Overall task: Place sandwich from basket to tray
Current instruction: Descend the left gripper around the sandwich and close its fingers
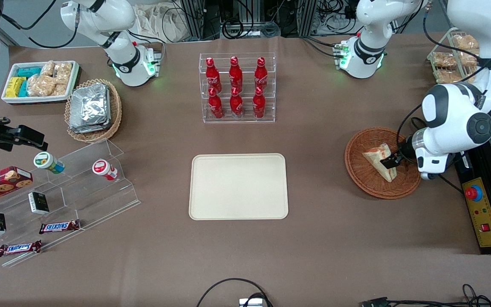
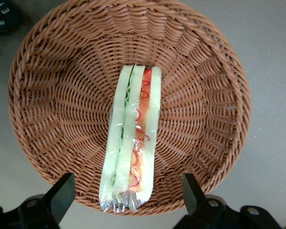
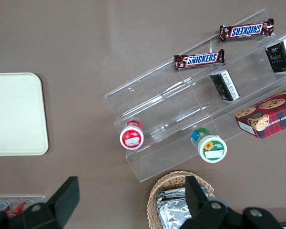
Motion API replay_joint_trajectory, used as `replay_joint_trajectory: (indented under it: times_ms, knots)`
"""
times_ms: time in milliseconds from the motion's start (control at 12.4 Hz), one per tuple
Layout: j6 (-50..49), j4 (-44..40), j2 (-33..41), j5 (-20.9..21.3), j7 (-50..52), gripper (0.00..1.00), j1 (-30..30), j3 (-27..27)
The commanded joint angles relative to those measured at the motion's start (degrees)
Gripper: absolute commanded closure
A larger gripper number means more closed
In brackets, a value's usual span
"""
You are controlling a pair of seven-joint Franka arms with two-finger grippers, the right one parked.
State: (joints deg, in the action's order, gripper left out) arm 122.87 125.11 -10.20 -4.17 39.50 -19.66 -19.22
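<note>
The brown surface (image 1: 335, 140) carries everything, and on it is the cream tray (image 1: 238, 186), lying flat near the middle with nothing on it. Farther from the front camera than the tray stands a clear rack of red bottles (image 1: 236, 87). Toward the parked arm's end lie a clear stepped display shelf (image 1: 79, 187) holding small jars, boxes and chocolate bars, an oval wicker basket of foil packs (image 1: 93, 110), and a white bin of snacks (image 1: 40, 81).

Toward the working arm's end sits the round reddish-brown basket (image 1: 367, 179), well apart from the tray. The working arm reaches over the basket's edge from the table end.

The sandwich (image 1: 382, 161) lies inside the basket, a wrapped wedge of pale bread; in the wrist view its cut edge (image 2: 132, 138) faces up, showing green, red and orange filling, and it runs from the middle of the basket to the rim.

The jaws (image 1: 392, 161) hang well above the sandwich, spread wide: the two fingers (image 2: 61, 193) show on either side of the sandwich's rim end with clear gaps between, gripping nothing.
</note>
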Motion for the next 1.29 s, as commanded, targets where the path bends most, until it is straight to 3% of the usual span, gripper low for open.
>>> replay_joint_trajectory:
  times_ms: [0, 1205]
  knots:
    - [1.2, 0.4, -0.8, -0.3, 0.6, 0.00, -0.9, -0.6]
    - [3.1, 1.7, -6.4, -0.2, 0.8, 0.02, -1.6, -0.6]
